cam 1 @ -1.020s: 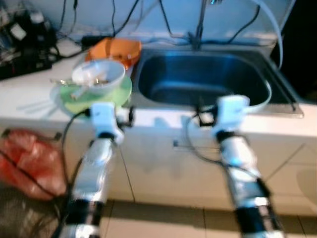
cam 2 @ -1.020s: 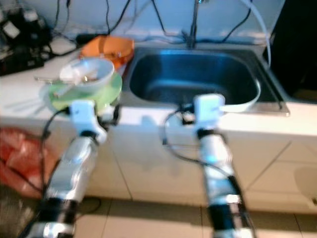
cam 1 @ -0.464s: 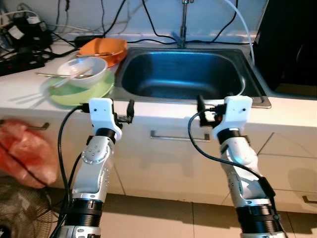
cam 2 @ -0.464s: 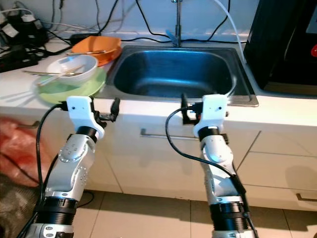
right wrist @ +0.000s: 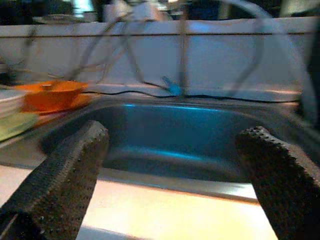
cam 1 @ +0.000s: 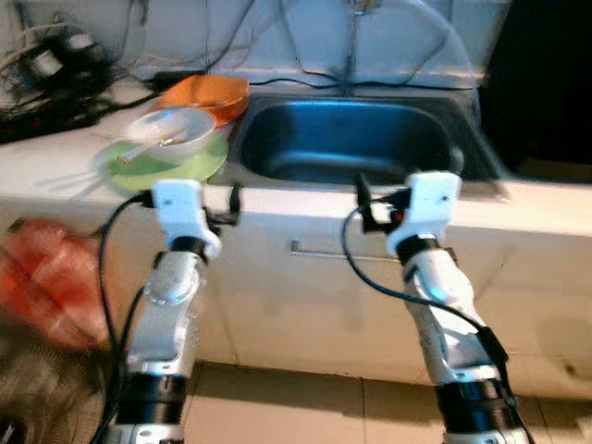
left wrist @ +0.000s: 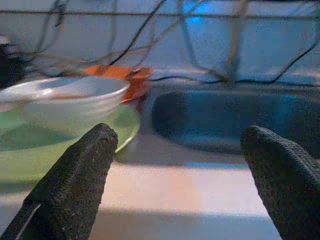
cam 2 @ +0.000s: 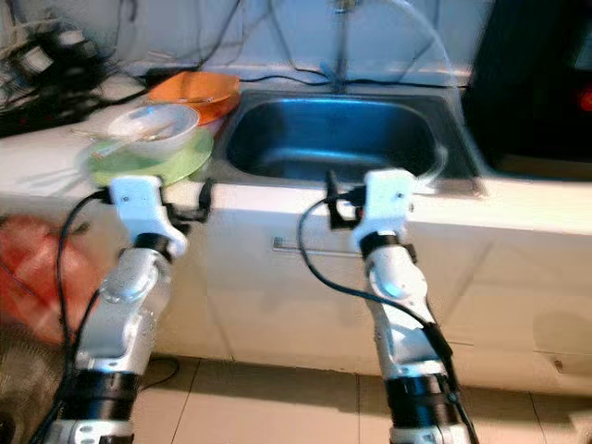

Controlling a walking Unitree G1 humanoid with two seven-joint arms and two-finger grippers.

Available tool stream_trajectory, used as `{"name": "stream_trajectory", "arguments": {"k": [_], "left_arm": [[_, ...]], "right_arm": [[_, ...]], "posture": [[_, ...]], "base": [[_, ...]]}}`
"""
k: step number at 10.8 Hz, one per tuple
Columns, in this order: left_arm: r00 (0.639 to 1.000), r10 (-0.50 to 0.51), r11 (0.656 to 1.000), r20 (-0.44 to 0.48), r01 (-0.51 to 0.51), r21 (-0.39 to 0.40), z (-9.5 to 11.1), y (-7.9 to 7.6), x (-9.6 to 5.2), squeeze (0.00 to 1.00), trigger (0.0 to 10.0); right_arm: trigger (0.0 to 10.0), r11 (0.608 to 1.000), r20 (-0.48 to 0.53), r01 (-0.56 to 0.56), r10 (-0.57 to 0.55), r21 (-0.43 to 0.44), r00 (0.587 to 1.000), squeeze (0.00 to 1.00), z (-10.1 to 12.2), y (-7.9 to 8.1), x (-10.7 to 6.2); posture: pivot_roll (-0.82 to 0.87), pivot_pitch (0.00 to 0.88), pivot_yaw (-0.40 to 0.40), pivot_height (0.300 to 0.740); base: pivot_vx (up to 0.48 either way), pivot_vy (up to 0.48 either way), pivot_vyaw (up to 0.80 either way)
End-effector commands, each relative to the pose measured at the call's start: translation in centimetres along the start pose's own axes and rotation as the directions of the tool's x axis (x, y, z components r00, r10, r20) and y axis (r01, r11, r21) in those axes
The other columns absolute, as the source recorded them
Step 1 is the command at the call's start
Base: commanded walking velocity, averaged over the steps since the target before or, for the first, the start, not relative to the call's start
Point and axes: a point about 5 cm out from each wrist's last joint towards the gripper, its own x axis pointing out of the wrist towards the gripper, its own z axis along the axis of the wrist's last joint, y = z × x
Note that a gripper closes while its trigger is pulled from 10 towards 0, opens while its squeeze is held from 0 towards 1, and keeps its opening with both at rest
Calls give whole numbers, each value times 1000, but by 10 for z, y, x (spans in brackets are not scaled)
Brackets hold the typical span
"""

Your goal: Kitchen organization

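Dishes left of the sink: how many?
3. A white bowl sits on a green plate near the counter's front edge; an orange dish is behind them by the wall. More could be hidden underneath.

We record a steel-blue sink (cam 1: 370,139) set in a white counter (cam 1: 55,180). Left of the sink we see a pale green plate (cam 1: 171,166) carrying a white bowl (cam 1: 176,129), and beyond them, farther back, an orange dish (cam 1: 208,92). Black cables (cam 1: 65,83) lie at the far left. Below the counter the cabinet fronts (cam 1: 277,296) are cream, and the floor tiles (cam 1: 277,407) beige. A red bag (cam 1: 46,287) hangs at the near left. We note both arms silver with white wrist housings; the left gripper (left wrist: 180,185) and right gripper (right wrist: 172,180) have black, fine-dotted fingers. At the far right stands a black appliance (cam 2: 536,83).
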Motion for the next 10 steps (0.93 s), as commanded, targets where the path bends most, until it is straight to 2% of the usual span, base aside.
{"name": "stream_trajectory", "arguments": {"k": [1,3,7,9,10], "left_arm": [[1000,-4,1000,10,4,-19,6,-2,0,0,10000],[999,-22,1000,39,23,-20,14,-5,1,0,10000],[996,48,999,80,-46,-25,28,3,2,0,10000],[997,49,999,59,-49,-12,26,4,1,0,10000],[999,32,999,35,-33,8,18,7,-5,0,10000]], "right_arm": [[10000,1000,22,11,-11,5,1000,0,8,-4,1],[10000,1000,39,7,-8,4,999,0,11,-4,0],[10000,998,83,-53,54,-21,995,0,22,6,2],[10000,999,86,-30,32,-28,996,0,22,5,2],[10000,999,80,-10,14,-47,997,0,21,2,2]], "posture": [[28,21,52,740],[27,22,53,740],[26,22,54,740],[27,22,54,740],[27,22,56,740]], "base": [[0,0,-800],[0,0,0],[0,0,0],[0,0,0],[0,0,0]]}}
